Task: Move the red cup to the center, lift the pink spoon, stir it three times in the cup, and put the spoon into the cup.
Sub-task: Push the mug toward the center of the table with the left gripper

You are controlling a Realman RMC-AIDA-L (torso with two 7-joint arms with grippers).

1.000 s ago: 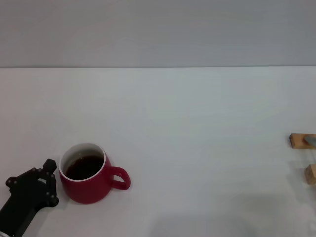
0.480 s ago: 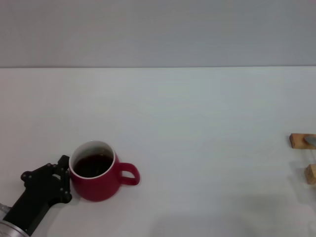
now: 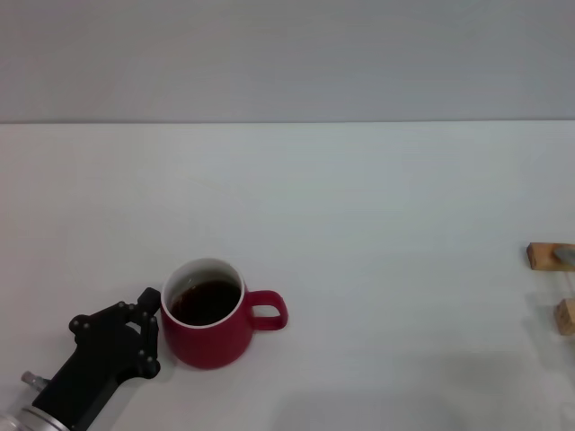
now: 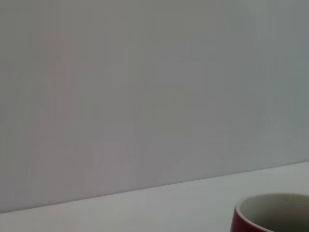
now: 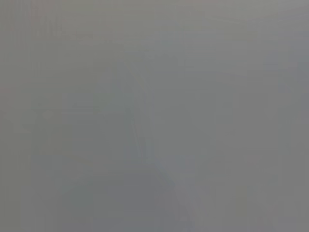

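Note:
The red cup, with dark liquid inside and its handle pointing right, stands on the white table at the front left. Its rim also shows in the left wrist view. My left gripper, black, rests against the cup's left side, with the arm coming in from the lower left corner. At the right edge a small grey-silver piece lies on a tan wooden block. It could be part of the pink spoon, but no pink handle is in view. My right gripper is out of view. The right wrist view shows only plain grey.
A second tan wooden block sits at the right edge, below the first. The white table stretches wide to a grey wall behind.
The left gripper and the red cup have slid together to the right across the table, toward the middle. The blocks at the right have not moved.

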